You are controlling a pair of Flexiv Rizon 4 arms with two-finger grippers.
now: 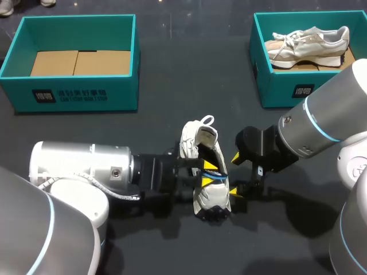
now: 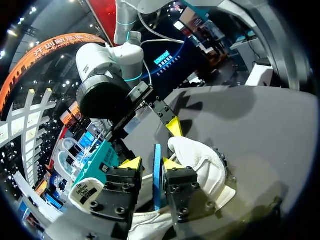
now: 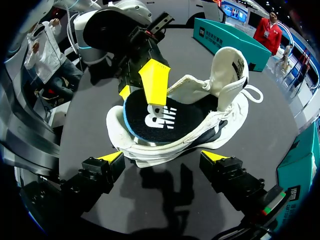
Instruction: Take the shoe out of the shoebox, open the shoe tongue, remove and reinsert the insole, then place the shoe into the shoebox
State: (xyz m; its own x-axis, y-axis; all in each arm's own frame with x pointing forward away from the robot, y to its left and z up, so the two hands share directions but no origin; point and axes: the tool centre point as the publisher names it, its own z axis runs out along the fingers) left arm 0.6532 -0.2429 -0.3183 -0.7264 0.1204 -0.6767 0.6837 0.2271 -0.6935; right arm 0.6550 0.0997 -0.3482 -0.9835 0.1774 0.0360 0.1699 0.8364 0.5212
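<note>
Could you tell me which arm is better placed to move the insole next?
Probably left: the left gripper pinches the insole inside the shoe, while the right gripper stands open beside it.

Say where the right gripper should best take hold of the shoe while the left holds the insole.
Probably the heel end, fingers across its width, coming in from the right gripper's own side. The shoe lies with its opening toward that gripper, and the left gripper, pinching the insole, takes up the far side.
</note>
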